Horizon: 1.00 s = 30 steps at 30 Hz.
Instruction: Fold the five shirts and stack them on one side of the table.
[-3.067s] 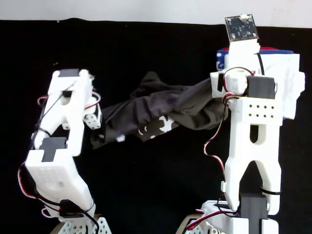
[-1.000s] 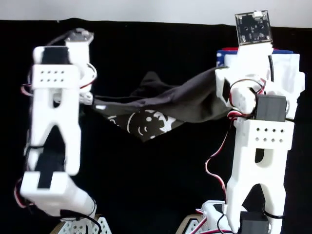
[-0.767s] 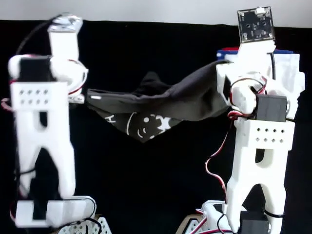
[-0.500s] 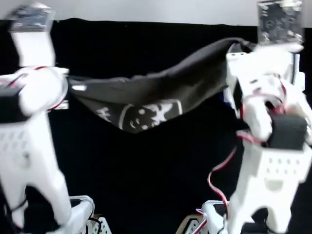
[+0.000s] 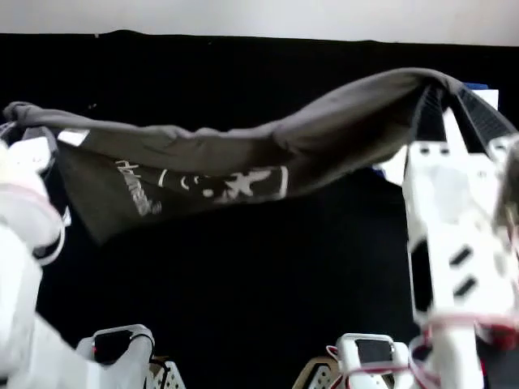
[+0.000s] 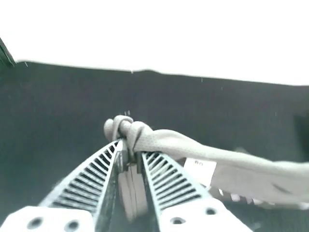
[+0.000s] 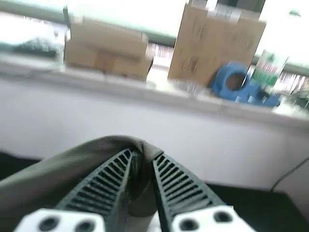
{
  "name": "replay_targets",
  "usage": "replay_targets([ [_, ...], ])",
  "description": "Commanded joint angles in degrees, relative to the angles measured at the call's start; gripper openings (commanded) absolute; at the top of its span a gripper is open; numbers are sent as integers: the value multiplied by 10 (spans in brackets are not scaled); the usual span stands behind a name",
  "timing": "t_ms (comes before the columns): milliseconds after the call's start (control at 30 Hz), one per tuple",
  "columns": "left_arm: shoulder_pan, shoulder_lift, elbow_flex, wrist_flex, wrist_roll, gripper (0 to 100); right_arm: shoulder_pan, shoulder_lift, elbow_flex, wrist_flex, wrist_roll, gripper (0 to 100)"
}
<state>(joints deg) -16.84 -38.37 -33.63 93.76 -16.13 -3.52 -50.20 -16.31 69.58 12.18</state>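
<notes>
**Risk.** The dark shirt (image 5: 243,154) hangs in the air, stretched between both grippers and well above the table (image 5: 243,324). Each grip takes only a small bunch of fabric at the fingertips. Uneven pull between the arms would likely drag a bunch out of one grip and drop that end in a heap. The slack middle sags below the line between the grippers and could land creased when lowered.

**Tool state.** The left gripper (image 6: 130,146) has its jaws pressed nearly together, pinching a rolled bunch of hem that protrudes just past the tips. The right gripper (image 7: 142,158) has its jaws narrowly apart, clamped on a fold of the shirt draped over the tips.
</notes>
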Motion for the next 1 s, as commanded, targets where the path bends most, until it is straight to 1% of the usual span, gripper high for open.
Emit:
replay_targets([
  [0,-9,-17,-13,-14,-2,8,6,-42,-25,-36,4,5],
  [133,-9,-10,12,-14,-2,8,6,-57,-21,-70,4,5],
  [333,-9,-8,50,-20,-2,8,6,-20,-24,-74,4,5],
  [500,-9,-12,51,-25,-2,8,6,-15,-27,-115,15,5],
  [567,-9,-12,51,-22,-2,8,6,-15,-42,-113,37,5],
  [767,-9,-11,68,-5,-1,8,6,-15,-87,-109,63,5],
  [967,-9,-20,75,-6,-1,8,6,-15,-101,-109,69,5],
])
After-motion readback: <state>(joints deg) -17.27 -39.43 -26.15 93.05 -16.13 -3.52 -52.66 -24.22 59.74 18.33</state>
